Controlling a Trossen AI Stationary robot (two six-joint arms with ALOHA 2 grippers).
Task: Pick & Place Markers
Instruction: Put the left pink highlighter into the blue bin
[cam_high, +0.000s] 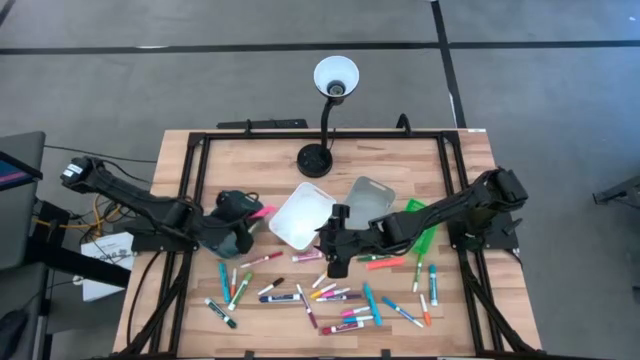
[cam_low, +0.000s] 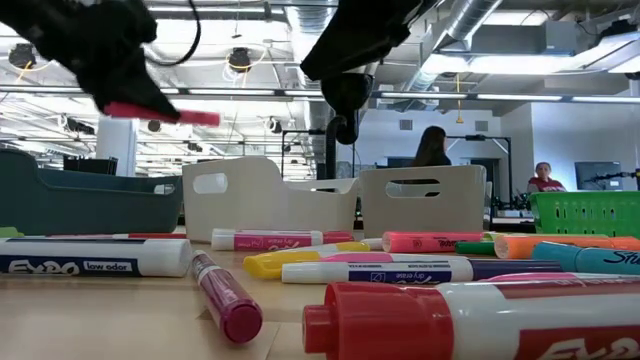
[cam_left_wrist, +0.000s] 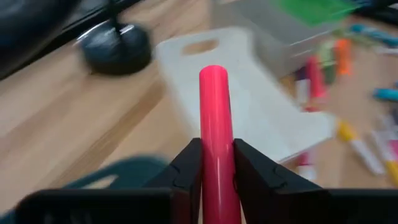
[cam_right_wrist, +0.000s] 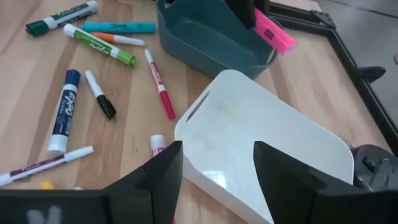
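My left gripper (cam_high: 248, 214) is shut on a pink marker (cam_high: 263, 212) and holds it in the air over the teal bin (cam_high: 235, 238). In the low view the same marker (cam_low: 165, 112) juts out of that gripper at the upper left. My right gripper (cam_right_wrist: 217, 168) stands open above the near rim of the white bin (cam_right_wrist: 267, 143), with nothing between its fingers. In the high view it (cam_high: 336, 262) hovers mid-table. Many markers (cam_high: 330, 295) in several colours lie flat on the near half of the wooden table (cam_high: 470, 330). My left gripper pinches the pink marker's barrel (cam_left_wrist: 216, 149) between its two fingers (cam_left_wrist: 186, 171). The marker lies along the fingers and sticks out well past their tips. The fingers come from the table's left, slanting down. The marker is lifted clear and nearly level, its free end (cam_right_wrist: 280, 38) over the teal bin's rim.
A grey bin (cam_high: 372, 200) and a green bin (cam_high: 425, 228) stand to the right of the white one. A lamp (cam_high: 336, 78) rises from its round base (cam_high: 315, 158) at the far edge. A black frame (cam_high: 190, 160) borders the table.
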